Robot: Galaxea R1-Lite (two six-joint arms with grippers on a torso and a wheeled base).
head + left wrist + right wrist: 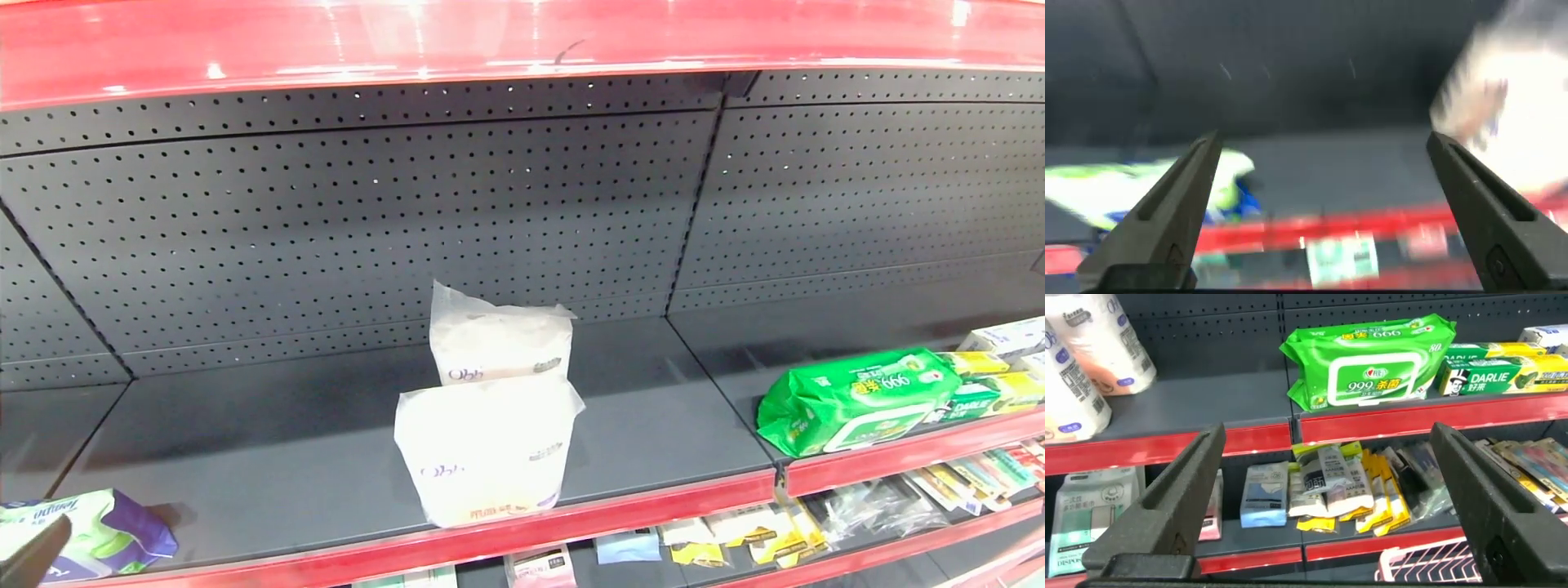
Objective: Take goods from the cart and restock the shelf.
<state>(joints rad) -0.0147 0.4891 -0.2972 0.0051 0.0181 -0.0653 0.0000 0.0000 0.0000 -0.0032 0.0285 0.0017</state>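
Shelf (245, 441) with two white packs (486, 453), perhaps tissue

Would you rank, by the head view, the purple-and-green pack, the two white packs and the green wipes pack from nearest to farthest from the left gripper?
From the left gripper:
1. Purple-and-green pack, right beside it, far left.
2. Front white pack, centre, front edge.
3. Rear white pack, just behind that.
4. Green wipes pack, far right.
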